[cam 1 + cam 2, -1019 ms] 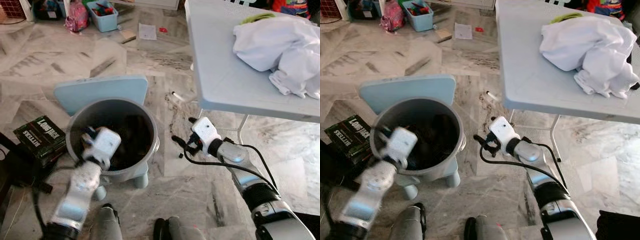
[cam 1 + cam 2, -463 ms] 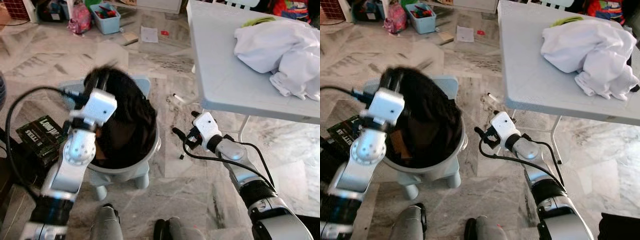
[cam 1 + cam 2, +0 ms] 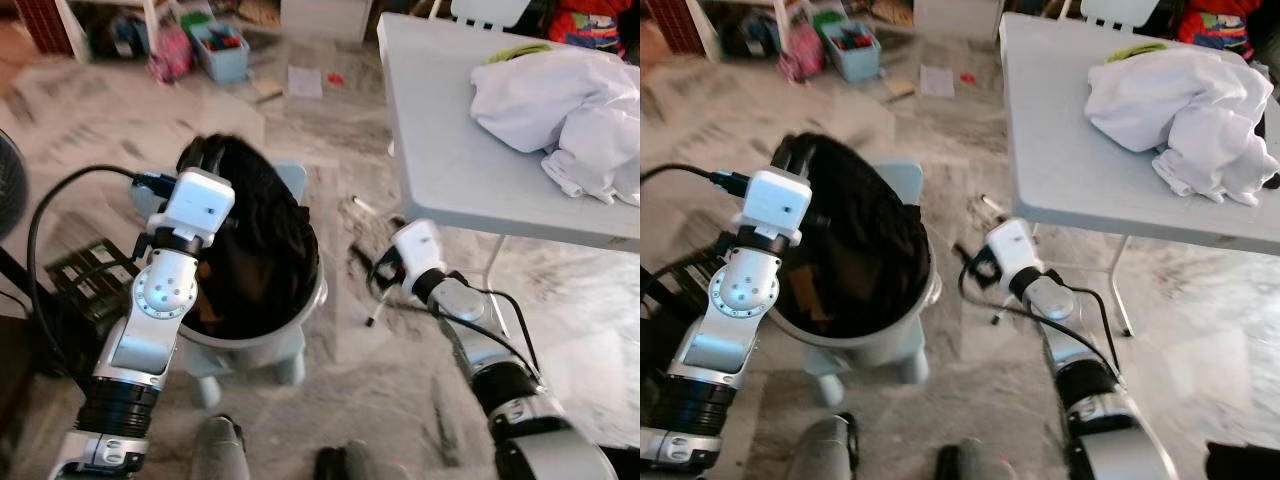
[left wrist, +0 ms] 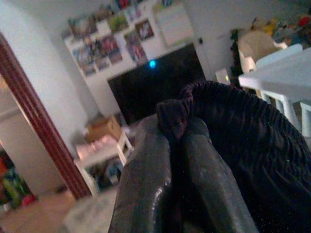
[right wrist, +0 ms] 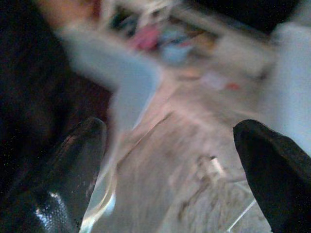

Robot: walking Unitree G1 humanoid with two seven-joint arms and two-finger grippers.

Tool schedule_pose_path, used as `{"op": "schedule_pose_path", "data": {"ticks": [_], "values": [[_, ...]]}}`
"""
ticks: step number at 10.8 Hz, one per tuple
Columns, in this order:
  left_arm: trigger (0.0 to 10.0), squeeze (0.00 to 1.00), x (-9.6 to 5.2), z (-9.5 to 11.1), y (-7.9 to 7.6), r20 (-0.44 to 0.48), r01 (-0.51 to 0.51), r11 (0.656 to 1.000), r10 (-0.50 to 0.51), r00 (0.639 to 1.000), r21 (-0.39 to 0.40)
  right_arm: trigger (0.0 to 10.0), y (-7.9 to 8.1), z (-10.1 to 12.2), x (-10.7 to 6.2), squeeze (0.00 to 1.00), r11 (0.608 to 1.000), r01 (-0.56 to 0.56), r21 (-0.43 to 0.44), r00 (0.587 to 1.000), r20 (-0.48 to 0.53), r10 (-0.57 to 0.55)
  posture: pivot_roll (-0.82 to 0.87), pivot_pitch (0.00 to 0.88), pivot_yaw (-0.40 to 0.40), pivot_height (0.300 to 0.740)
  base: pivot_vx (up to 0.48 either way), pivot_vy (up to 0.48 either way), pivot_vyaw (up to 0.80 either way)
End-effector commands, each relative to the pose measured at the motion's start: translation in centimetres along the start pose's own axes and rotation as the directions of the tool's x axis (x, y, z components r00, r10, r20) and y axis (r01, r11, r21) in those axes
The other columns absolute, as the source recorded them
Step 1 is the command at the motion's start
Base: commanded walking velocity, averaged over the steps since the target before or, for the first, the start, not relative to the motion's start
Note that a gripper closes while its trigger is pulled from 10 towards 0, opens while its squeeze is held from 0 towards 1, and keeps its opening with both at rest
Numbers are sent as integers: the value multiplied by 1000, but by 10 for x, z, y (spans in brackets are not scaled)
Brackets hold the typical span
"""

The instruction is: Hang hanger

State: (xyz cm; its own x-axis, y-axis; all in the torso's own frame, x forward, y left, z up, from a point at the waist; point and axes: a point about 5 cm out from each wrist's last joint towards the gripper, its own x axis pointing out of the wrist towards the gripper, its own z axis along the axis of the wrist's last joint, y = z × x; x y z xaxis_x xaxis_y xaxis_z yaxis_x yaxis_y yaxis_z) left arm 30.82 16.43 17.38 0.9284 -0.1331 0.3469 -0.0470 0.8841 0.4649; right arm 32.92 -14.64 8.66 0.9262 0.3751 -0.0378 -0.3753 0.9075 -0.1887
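Left gripper (image 4: 177,131) pinches gathered edge of dark crumpled garment (image 3: 255,240), lifting it above round grey plastic tub (image 3: 290,330), likely to free it for hanging. Right gripper (image 5: 170,155) spread wide, empty, low beside white folding table (image 3: 450,160). No hanger discernible.

A black garment (image 3: 250,240) fills the grey bucket (image 3: 262,343) at the centre left of the head views; in the left wrist view its dark cloth looks ribbed. The pale grey table (image 3: 450,150) at the upper right carries a heap of white cloth (image 3: 560,100) with a sliver of yellow-green behind it. The floor (image 3: 330,390) is grey-and-cream marble with dark streaks. A light blue bin (image 3: 225,55) sits at the upper left, beside something pink.
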Motion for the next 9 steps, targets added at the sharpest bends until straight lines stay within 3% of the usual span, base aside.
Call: {"op": "schedule_pose_path", "data": {"ticks": [1, 2, 3, 4, 5, 7, 9], "values": [[0, 0, -3, -8, 4, -29, -3, 1000, 2, 1000, -10, 10000, -20, 4, -7, 0, 984, 164, 69, 985, 43, -167, 21, 0, -70, 740, 0, 0, 0], [0, 0, -5, -12, 3, -45, 0, 999, -2, 999, -36, 10000, -29, 3, -13, 0, 950, 271, 155, 959, 46, -281, 19, 0, -63, 740, 0, 0, 0], [1647, 0, -7, -17, 2, -62, 20, 1000, -21, 998, -17, 10000, -32, 0, -22, 0, 923, 323, 208, 940, 43, -339, 13, 0, -50, 740, 0, 0, 0], [4510, 0, -9, -25, 2, -91, 24, 999, -26, 995, -22, 10000, -30, -6, -31, 0, 906, 358, 224, 927, 33, -374, -1, 0, -33, 740, 0, 0, 0], [10000, 0, -15, -31, -1, -113, 43, 999, -46, 993, -31, 10000, -28, -12, -41, 0, 883, 394, 254, 911, 16, -411, -11, 0, -26, 740, 0, 0, 0], [10000, 0, -25, -38, -7, -166, 23, 996, -36, 985, -81, 10000, -20, -18, -58, 0, 874, 417, 250, 903, -2, -430, -35, 0, -12, 740, 0, 0, 0], [10000, 0, -32, -31, -19, -150, 57, 992, -73, 986, -113, 10000, -17, -24, -68, 0, 869, 425, 252, 902, -40, -429, -35, 0, -14, 740, 0, 0, -275]]}}
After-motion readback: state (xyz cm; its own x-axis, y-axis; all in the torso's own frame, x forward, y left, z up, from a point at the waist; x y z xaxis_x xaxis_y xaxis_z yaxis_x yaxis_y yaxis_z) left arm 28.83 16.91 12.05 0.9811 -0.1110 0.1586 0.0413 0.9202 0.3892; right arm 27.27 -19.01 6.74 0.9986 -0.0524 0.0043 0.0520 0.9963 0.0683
